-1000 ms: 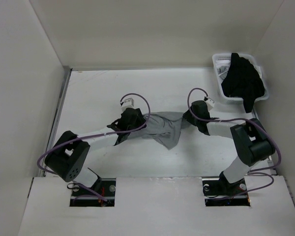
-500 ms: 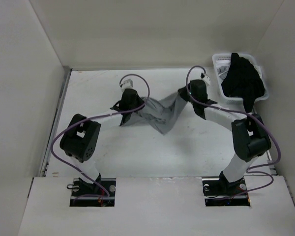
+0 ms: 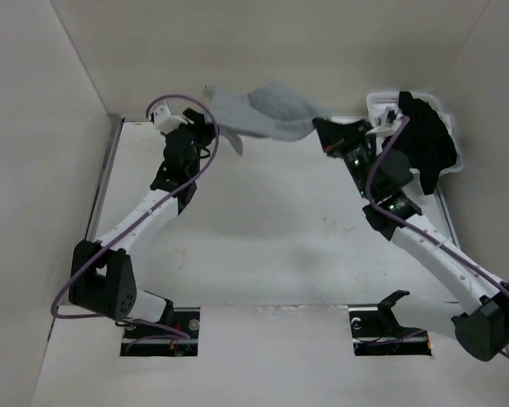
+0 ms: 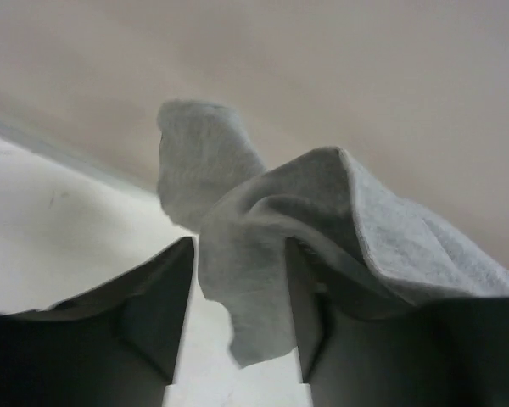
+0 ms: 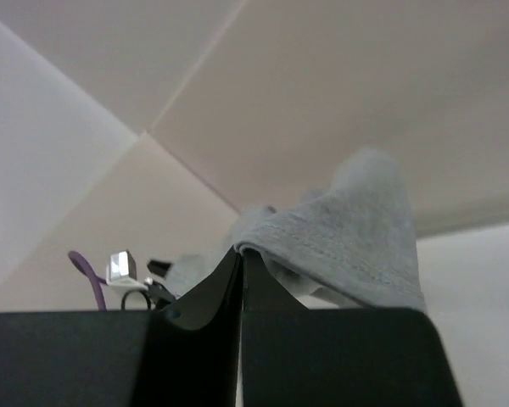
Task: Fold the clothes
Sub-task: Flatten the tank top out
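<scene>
Above the white bench [image 3: 271, 246], my right fingers [image 5: 195, 314] clamp the light heather-grey sleeveless knit garment [image 3: 267, 108]; my left fingers [image 4: 144, 314] stand apart, cloth loose between.

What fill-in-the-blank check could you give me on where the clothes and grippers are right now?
The grey garment hangs ____ the table, not on it.
The right gripper is ____ (open/shut) on its edge.
The left gripper is ____ (open/shut), fabric hanging between its jaws.
The black garment drapes over the white ____.
Missing: above; shut; open; basket.
</scene>
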Robot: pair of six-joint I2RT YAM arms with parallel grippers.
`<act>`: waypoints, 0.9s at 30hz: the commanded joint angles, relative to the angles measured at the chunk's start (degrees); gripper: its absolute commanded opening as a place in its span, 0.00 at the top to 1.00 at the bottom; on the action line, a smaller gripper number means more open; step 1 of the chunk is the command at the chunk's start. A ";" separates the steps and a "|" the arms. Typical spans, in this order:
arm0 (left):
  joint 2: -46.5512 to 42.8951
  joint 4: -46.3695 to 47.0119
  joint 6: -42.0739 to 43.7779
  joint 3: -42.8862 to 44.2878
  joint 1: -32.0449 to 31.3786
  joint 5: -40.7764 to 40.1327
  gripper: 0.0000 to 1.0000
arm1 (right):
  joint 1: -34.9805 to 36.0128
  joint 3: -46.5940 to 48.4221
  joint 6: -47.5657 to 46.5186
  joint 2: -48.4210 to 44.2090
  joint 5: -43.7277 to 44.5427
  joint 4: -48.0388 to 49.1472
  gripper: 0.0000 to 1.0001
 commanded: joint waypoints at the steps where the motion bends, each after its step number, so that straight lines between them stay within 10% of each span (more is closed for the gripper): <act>1: -3.07 2.71 -1.57 -14.52 0.19 -7.54 0.47 | 2.83 -15.67 2.58 1.34 0.80 -1.01 0.99; 9: -20.39 -4.46 -5.88 -39.34 0.81 -10.98 0.49 | 2.94 -36.80 9.62 3.01 3.44 -1.01 0.98; 22: -6.17 -6.51 -4.13 -25.13 -10.26 0.54 0.53 | 1.26 -35.49 5.84 3.71 3.00 -0.04 0.96; 27: 0.94 -7.03 -3.87 -18.89 -10.80 4.48 0.71 | 1.09 -35.32 5.75 5.29 2.13 1.89 0.96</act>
